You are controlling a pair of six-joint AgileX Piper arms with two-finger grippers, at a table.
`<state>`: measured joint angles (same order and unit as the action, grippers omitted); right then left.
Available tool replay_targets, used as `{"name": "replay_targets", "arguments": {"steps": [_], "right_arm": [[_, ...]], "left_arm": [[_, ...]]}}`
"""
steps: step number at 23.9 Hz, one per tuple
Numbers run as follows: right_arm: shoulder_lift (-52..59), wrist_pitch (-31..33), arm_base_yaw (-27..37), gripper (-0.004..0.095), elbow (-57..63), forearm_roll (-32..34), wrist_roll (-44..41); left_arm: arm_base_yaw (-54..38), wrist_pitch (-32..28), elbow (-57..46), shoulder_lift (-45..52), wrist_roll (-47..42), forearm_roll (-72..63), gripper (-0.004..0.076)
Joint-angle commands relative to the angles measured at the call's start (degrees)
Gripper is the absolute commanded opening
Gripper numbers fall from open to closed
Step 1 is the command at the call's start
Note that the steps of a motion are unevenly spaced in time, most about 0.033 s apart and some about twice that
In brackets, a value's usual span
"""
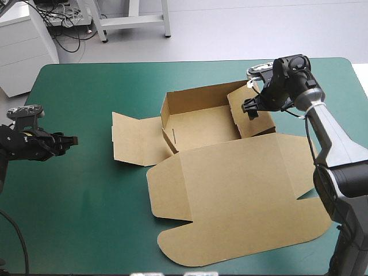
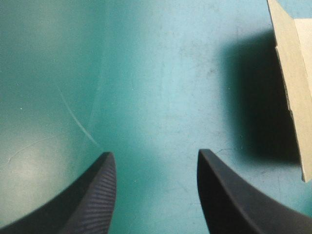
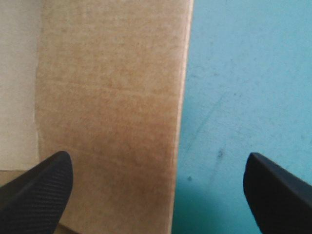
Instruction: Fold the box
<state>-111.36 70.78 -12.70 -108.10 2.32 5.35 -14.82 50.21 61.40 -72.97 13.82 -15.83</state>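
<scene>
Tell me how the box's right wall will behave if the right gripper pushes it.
The wall will probably hinge at its crease rather than bend: the board looks flat and stiff. The box seems light, a thin single sheet, so it may slide on the smooth cover unless held.

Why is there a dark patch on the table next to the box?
Left wrist view: it is the box's shadow on the teal-green cover, ahead of the open left hand; same view: a pale glare patch beside that hand. Right wrist view: the box wall looks evenly lit.
</scene>
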Motion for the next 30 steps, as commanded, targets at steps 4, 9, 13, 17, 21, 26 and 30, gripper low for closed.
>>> {"name": "replay_targets", "arguments": {"steps": [4,9,13,17,21,26,30], "right_arm": [[-2.8,-3.6,0.6,0.0881,-6.0,-1.3,-0.1],[-9.0,-2.9,0.6,0.0777,-12.5,-2.3,-0.6],[-9.7,-1.6,0.7,0.0554,-12.7,-1.8,-0.5],[-9.7,0.7,1.0,0.0166,-12.8,0.8,-0.4],[-9.7,0.7,1.2,-0.002,-12.8,0.4,-1.0],[-9.6,0.7,1.2,-0.0022,-12.8,-0.7,-3.5],[-9.1,0.7,1.2,-0.0021,-12.8,-1.5,-3.5]], "left_arm": [[0.1,-1.8,1.7,1.8,0.8,-2.6,0.0361],[0.1,-1.6,1.7,1.8,1.2,-2.8,0.0361],[0.1,-1.5,1.7,1.8,1.3,-2.8,0.0361],[0.1,-1.5,1.7,1.8,1.3,-2.8,0.0361],[0.1,-1.5,1.7,1.8,1.4,-2.8,0.0361],[0.1,-2.1,1.7,1.8,1.4,-2.8,0.0361],[0.1,-2.2,1.7,1.8,2.0,-2.8,0.0361]]}}
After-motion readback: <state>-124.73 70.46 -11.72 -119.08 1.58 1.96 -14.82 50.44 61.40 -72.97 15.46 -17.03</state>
